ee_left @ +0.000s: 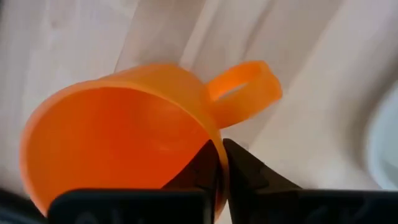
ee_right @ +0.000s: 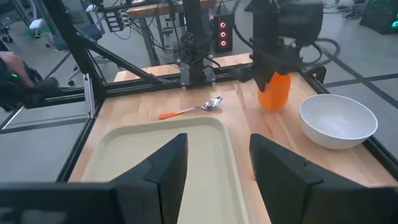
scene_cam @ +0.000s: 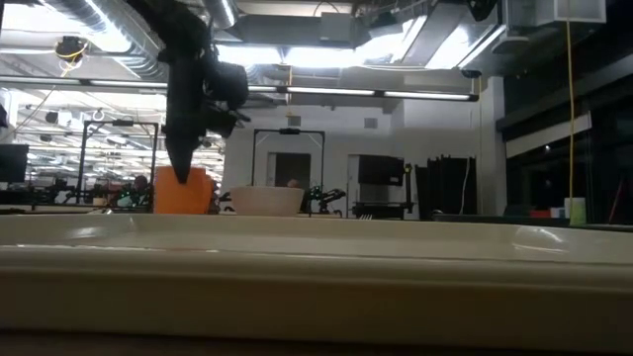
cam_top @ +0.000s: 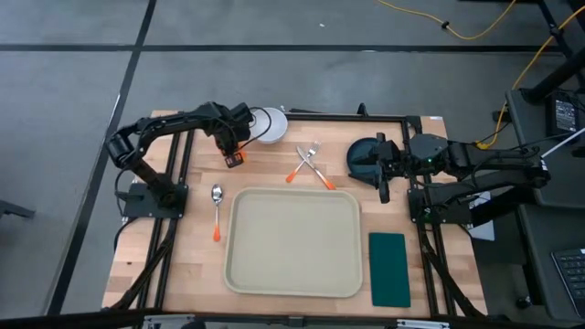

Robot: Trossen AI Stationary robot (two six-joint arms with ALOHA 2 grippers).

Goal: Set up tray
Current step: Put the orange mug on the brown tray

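Observation:
An orange cup (ee_left: pixel 118 143) with a loop handle (ee_left: pixel 249 87) is in my left gripper (ee_left: pixel 221 146), at the table's far left beside a white bowl (cam_top: pixel 268 125). It also shows in the right wrist view (ee_right: pixel 274 92) and the low view (scene_cam: pixel 183 190). The beige tray (cam_top: pixel 294 242) lies at the table's middle near side and holds nothing. My right gripper (ee_right: pixel 217 155) is open and empty, at the tray's far right corner (cam_top: pixel 379 174) over a dark round plate (cam_top: pixel 363 155). My left gripper pinches the cup's rim (ee_left: pixel 211 134) next to the handle, one finger inside the cup and one outside. The fingers come from above, pointing down. The cup stays roughly upright below them (ee_right: pixel 274 92); I cannot tell whether its bottom touches the table.
An orange-handled spoon (cam_top: pixel 217 206) lies left of the tray. A fork and another utensil, both orange-handled, lie crossed (cam_top: pixel 309 164) beyond the tray's far edge. A dark green napkin (cam_top: pixel 389 268) lies right of the tray. Black frame rails run along the table's edges.

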